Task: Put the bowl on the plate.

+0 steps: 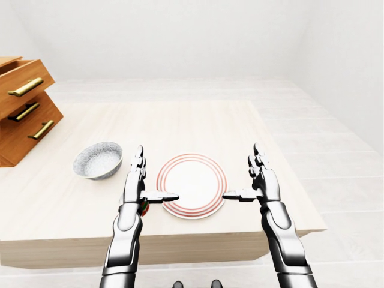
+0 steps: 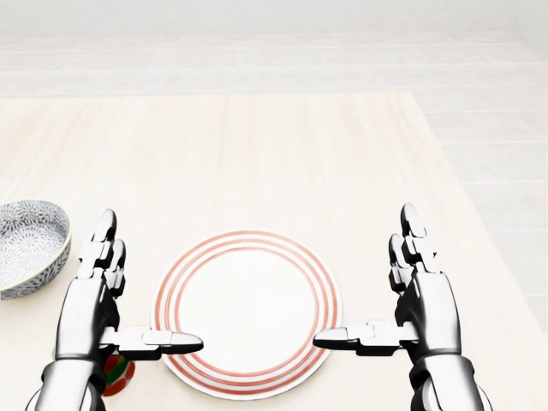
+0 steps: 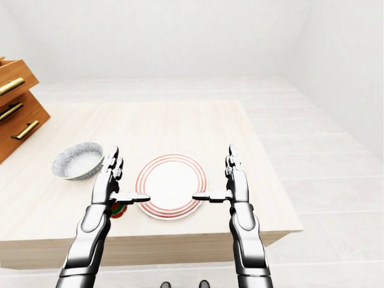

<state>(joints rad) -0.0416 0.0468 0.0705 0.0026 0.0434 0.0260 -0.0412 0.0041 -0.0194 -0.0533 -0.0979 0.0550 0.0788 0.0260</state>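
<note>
Round red-ringed plate [image 2: 248, 310] on pale wood-grain table [image 2: 257, 154], patterned bowl [image 2: 26, 244] leftward, each robot hand splayed wide, empty.

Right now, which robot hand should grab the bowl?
Probably the left hand. The bowl sits on the table just to that hand's left in the left-eye view, while the right hand is across the plate. Both hands are open and empty.

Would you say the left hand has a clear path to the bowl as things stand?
Probably yes: the left hand is open and empty, and the bowl sits just to its left on the table with nothing between them.
</note>
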